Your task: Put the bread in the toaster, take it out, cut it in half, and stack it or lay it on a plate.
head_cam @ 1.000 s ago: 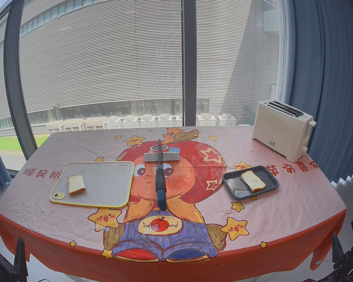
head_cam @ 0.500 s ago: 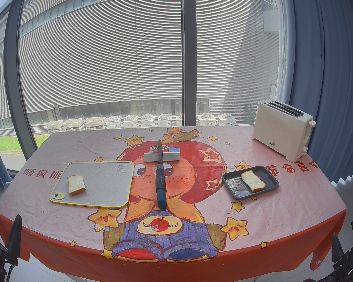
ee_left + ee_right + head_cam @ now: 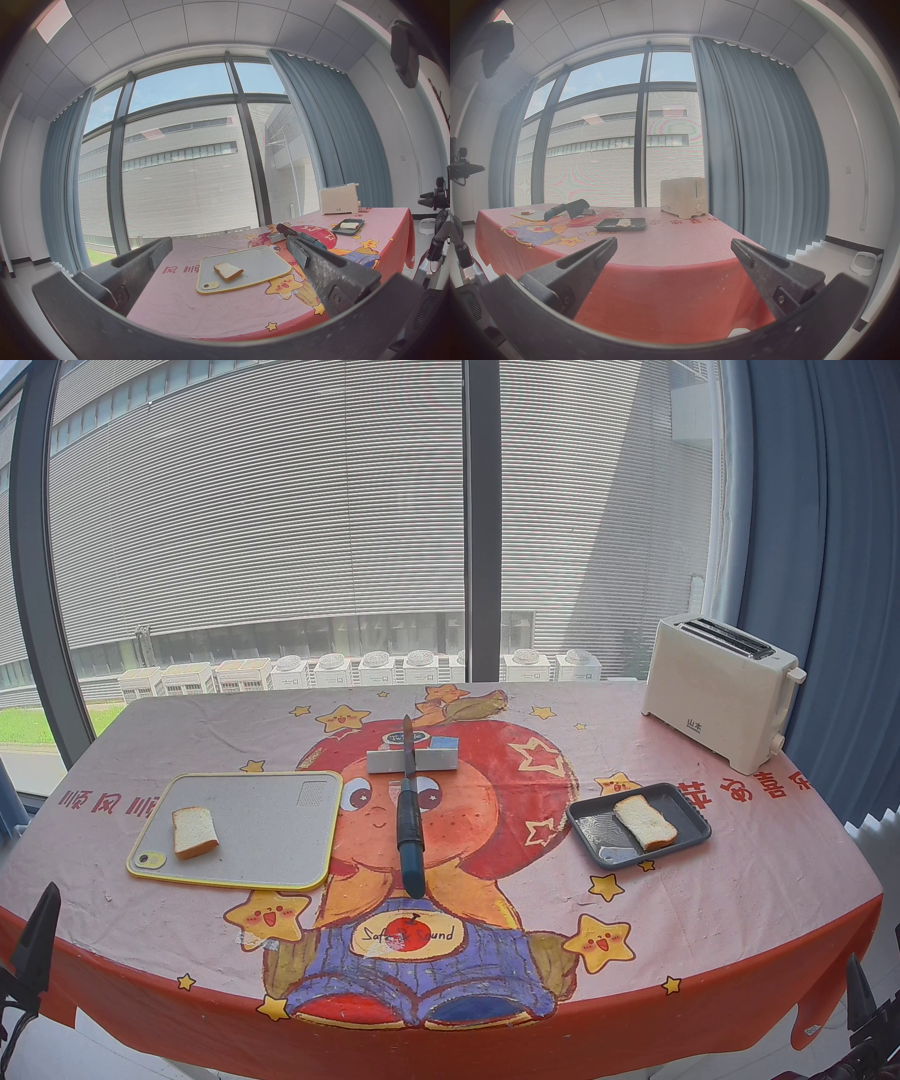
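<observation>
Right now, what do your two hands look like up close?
The left hand and right hand look alike: two matte, dark grey to black wedge-shaped fingers tapering to blunt tips, each with round screw recesses near its base, mounted on a broad curved dark bar.

Print on the table's cloth [image 3: 750, 885] and the toaster [image 3: 741, 683]
Red characters [image 3: 103, 801] line the cloth's left and right edges, a lettered badge [image 3: 409, 934] sits front and centre, and a small dark mark [image 3: 693, 727] stands on the toaster's side.
</observation>
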